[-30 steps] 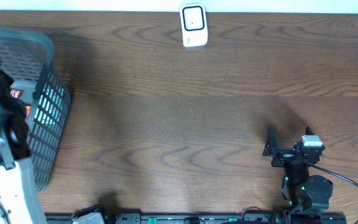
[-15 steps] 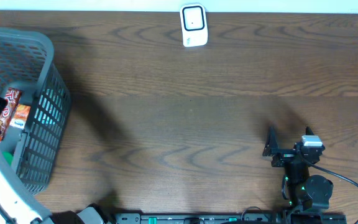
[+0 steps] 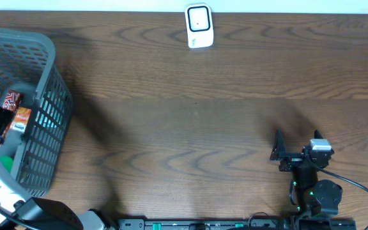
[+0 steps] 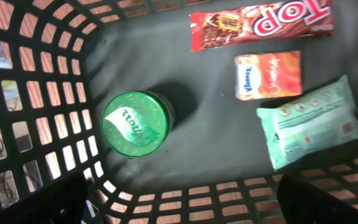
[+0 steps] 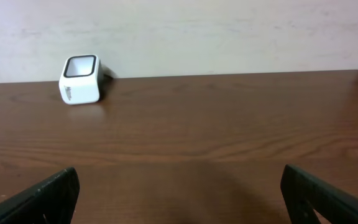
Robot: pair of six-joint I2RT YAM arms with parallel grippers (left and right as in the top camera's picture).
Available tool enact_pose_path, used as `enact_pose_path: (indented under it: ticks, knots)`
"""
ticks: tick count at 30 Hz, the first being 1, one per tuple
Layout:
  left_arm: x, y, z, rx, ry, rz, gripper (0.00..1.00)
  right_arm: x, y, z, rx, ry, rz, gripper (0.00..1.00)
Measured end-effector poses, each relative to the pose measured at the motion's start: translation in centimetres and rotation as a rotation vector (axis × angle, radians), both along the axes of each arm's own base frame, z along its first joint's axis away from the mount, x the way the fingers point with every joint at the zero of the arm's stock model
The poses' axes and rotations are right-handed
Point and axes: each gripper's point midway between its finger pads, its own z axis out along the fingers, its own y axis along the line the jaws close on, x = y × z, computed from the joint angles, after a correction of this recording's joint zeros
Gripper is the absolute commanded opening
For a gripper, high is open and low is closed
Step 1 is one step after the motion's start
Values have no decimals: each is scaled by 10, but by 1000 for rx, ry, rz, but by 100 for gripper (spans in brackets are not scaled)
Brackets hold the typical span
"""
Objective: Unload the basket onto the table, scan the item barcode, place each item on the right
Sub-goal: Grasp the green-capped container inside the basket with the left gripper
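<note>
Since a second ago our left arm has slid down toward the near edge in the overhead view, so more of the basket's [image 3: 48, 108] inside is uncovered now. The right arm hasn't budged at all.

The left claw [image 4: 179, 186] hangs over the basket looking straight down into it. Its fingers are spread wide, just two dark tips in the bottom corners of the wrist view, and it's pinching nothing.

The stuff to scan is all lying on the basket floor below that claw:
- green-lidded jar [image 4: 134, 124], standing upright, just ahead of the claw and a bit left
- red chocolate bar [image 4: 260, 25], farthest ahead, off to the right
- orange tissue pack [image 4: 268, 74], just this side of the bar
- mint-green wipes pack [image 4: 312, 127], nearest the right fingertip, lying at a slant

None of them touch the fingers, and we can't tell which one carries the barcode we're after.

The right claw [image 5: 180, 177] sits low over the counter [image 3: 171, 128], also fully spread and empty. The white scanner [image 5: 79, 79] stands well ahead of it and off to its left, by the far edge of the counter at the wall.
</note>
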Motion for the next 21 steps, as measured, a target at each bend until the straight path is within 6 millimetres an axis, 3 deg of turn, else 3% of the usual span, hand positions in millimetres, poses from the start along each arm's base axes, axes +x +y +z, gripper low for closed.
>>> enact_pose_path:
  ticks: [9,21]
  knots:
    - [-14,6,-34,-29,30,43,98,0,0,0,0,0,1,99]
    - [-48,25,-78,-57,41,167,98,0,0,0,0,0,1,99]
